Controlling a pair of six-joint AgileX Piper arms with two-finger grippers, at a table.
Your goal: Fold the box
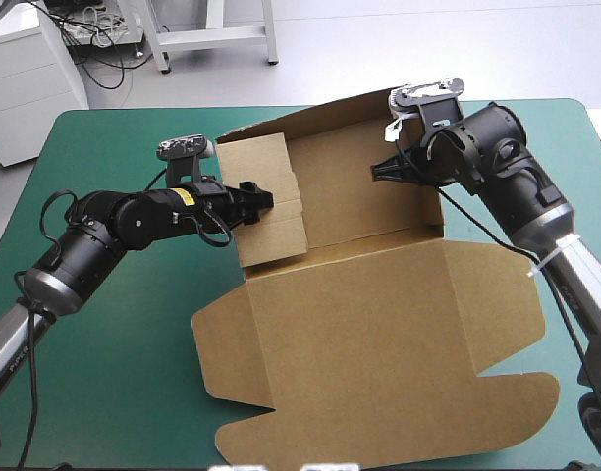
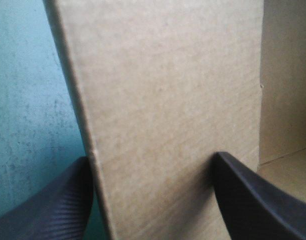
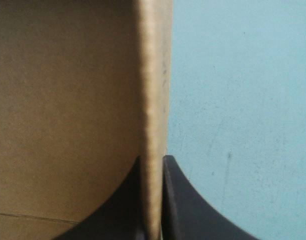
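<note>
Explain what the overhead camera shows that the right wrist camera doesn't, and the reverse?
Only the high view shows the whole brown cardboard box, its lid flat, and the left gripper at its left wall. Only the right wrist view shows, close up, the black fingers of the right gripper pinching a raised wall's edge. Both show brown board and the teal-green table cover.

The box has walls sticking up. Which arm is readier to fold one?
Probably the right. The right fingers are all but shut on the right wall of the box, so they could bend it at once. The left fingers stand apart around the left wall, not pinching it yet.
</note>
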